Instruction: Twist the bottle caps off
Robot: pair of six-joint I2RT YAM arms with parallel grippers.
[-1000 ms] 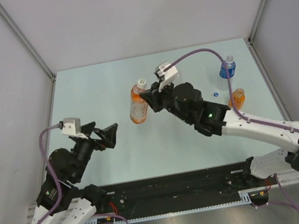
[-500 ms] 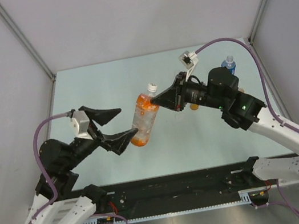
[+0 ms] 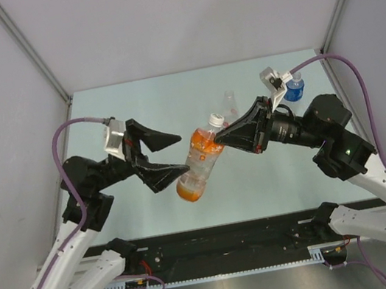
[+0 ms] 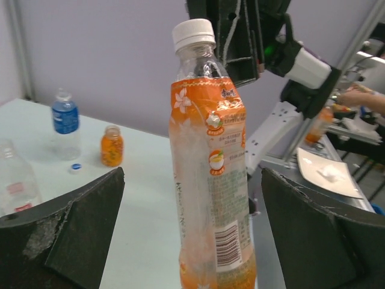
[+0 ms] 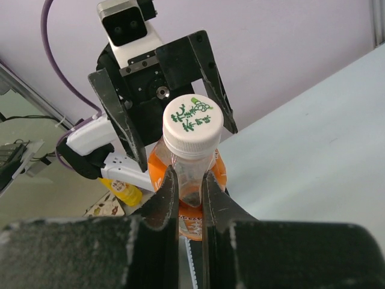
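Over the pale table (image 3: 134, 110), the left gripper (image 3: 183, 152) is spread wide, one finger on each side of the orange drink bottle (image 3: 200, 164) and apart from it. The right gripper (image 5: 187, 189) pinches the bottle's side at the top of the orange label, holding it tilted in the air. Behind it, a blue-labelled bottle (image 4: 64, 123) and a small orange bottle (image 4: 111, 144) stand on the table.

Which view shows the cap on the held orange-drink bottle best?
Right wrist: the white cap fills the centre, printed top facing the camera, right claw pinching the bottle just below. Left wrist shows it side-on; top external shows only a small white dot.
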